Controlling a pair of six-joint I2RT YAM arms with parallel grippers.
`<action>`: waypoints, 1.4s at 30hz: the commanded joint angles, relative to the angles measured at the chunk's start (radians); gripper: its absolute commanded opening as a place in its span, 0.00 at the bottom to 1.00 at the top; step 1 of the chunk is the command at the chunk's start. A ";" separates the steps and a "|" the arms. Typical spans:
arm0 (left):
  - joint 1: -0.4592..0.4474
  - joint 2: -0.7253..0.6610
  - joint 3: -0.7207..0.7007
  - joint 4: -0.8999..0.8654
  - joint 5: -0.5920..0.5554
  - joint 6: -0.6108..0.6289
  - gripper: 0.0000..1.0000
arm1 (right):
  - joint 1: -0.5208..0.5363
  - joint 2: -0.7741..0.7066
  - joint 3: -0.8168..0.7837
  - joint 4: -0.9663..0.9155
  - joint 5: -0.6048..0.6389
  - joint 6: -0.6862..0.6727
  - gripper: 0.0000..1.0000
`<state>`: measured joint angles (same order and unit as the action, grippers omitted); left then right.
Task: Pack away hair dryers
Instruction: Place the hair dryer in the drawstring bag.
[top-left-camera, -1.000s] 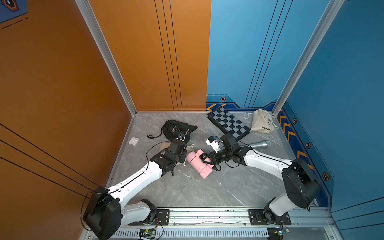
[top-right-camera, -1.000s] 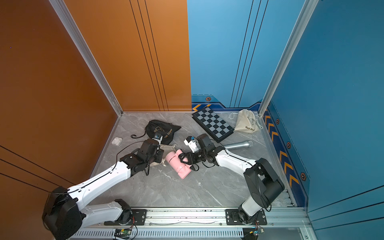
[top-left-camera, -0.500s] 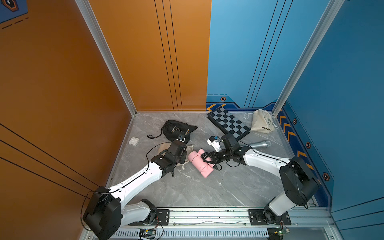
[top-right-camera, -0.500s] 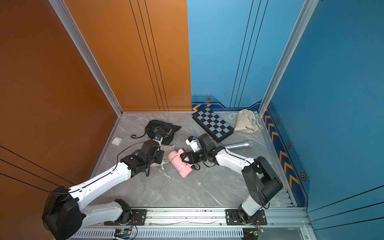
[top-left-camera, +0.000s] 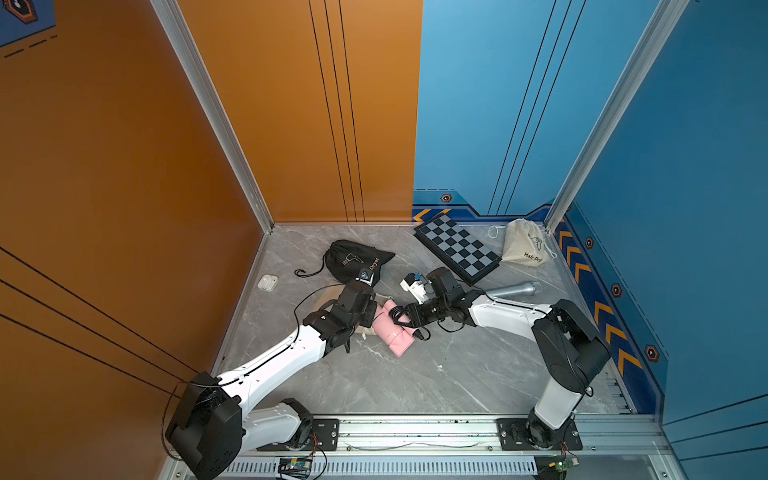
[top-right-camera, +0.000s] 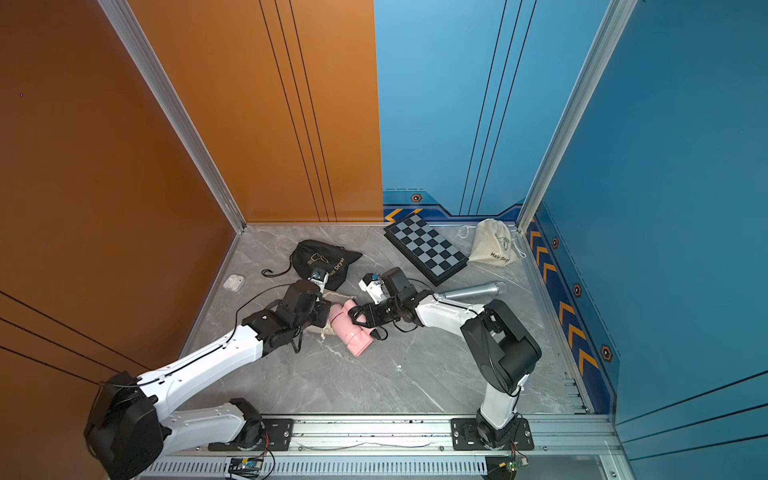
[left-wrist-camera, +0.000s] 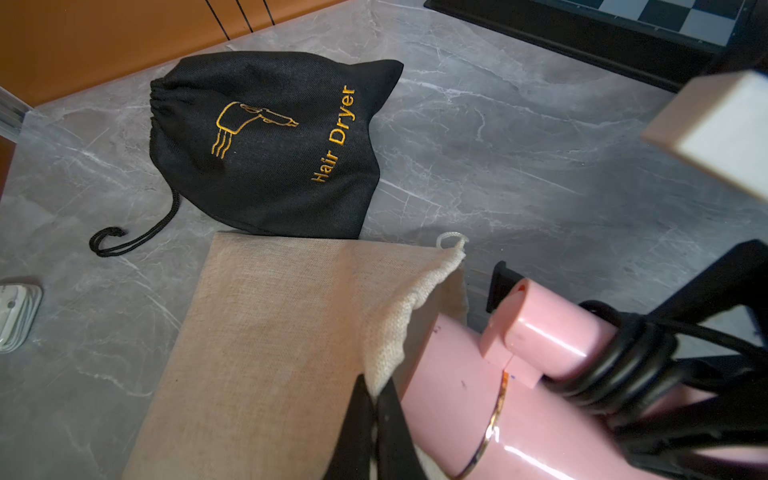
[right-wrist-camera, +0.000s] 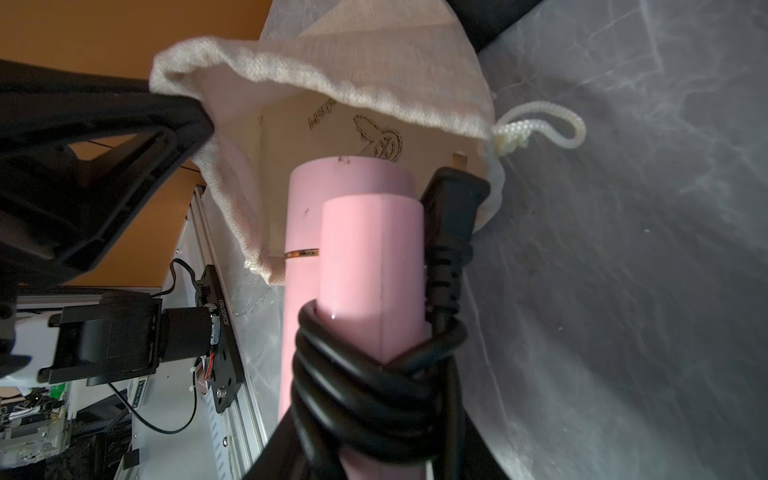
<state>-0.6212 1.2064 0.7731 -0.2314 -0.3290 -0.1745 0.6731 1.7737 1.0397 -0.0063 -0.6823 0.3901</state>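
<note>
Now you are, by my judgement, in the last part of the task: no white or dark dryer lies free on the table (top-left-camera: 415, 382). The black bag (top-left-camera: 353, 262) and the far cloth bag (top-left-camera: 525, 247) look full, though their contents are hidden. The open cloth bag (left-wrist-camera: 270, 332) lies between the arms, and only the front of the pink hair dryer (top-left-camera: 392, 332) is inside its mouth. Your left gripper (left-wrist-camera: 374, 390) is closed, pinching the rim; your right gripper (top-left-camera: 405, 319) clamps the dryer's folded handle and wound cord (right-wrist-camera: 374, 374). Pushing in and closing remain.
</note>
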 joint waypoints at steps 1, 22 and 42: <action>-0.016 0.008 0.007 0.023 0.023 -0.007 0.00 | 0.013 0.020 0.049 0.058 -0.054 0.011 0.24; -0.080 0.010 0.025 0.033 0.129 0.049 0.00 | -0.002 0.169 0.146 0.291 -0.174 0.238 0.24; -0.081 -0.096 0.000 -0.054 0.180 0.078 0.00 | -0.073 0.242 0.058 0.804 -0.172 0.656 0.23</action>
<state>-0.7013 1.1305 0.7742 -0.2234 -0.1505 -0.1093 0.6189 2.0487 1.1015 0.6830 -0.8680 1.0111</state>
